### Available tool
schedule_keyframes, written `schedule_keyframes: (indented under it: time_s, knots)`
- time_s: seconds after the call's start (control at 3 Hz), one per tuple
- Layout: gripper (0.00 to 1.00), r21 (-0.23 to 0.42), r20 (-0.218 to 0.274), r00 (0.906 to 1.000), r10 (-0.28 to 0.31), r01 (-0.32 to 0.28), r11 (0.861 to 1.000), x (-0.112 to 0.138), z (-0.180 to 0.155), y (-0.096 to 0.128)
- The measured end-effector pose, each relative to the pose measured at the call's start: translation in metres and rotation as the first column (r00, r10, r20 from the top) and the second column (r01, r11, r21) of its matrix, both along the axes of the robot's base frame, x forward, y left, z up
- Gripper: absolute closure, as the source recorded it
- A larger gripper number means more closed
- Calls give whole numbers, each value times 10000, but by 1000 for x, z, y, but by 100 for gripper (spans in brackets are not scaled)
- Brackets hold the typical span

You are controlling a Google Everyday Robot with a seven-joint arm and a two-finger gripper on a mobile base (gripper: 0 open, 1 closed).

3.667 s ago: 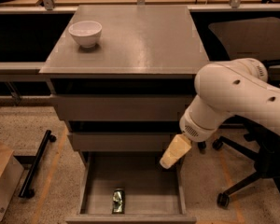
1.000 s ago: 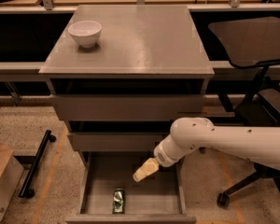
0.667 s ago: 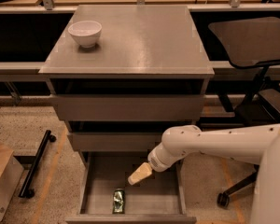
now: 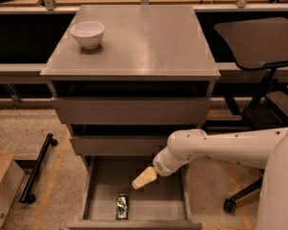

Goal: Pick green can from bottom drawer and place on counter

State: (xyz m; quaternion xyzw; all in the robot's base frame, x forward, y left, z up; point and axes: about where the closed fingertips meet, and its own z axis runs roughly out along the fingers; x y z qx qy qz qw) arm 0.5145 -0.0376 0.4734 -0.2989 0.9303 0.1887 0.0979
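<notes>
The green can (image 4: 122, 206) lies on its side on the floor of the open bottom drawer (image 4: 156, 207), near the front wall, left of centre. My gripper (image 4: 144, 178) hangs over the drawer on a white arm that reaches in from the right. It is a little above and to the right of the can, not touching it. The grey counter (image 4: 144, 37) is the top slab of the cabinet, above the two shut drawer fronts.
A white bowl (image 4: 87, 33) stands on the counter's back left. A black office chair (image 4: 259, 42) stands to the right of the cabinet. A black wheeled bar (image 4: 36, 169) and a cardboard box (image 4: 0, 186) lie on the floor to the left.
My arm has come down from beside the cabinet and swung left into the open drawer. The gripper has moved steadily toward the can. The can has not moved.
</notes>
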Motion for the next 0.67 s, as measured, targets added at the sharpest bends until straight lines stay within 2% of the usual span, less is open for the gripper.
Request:
schedule_keyframes:
  time_s: [0.33,0.67]
  knots:
    - [0,558,69,9998,-171,167,9983,14,-22,18]
    - [0,1097,210,9991,-367,342,9934,29,-58,34]
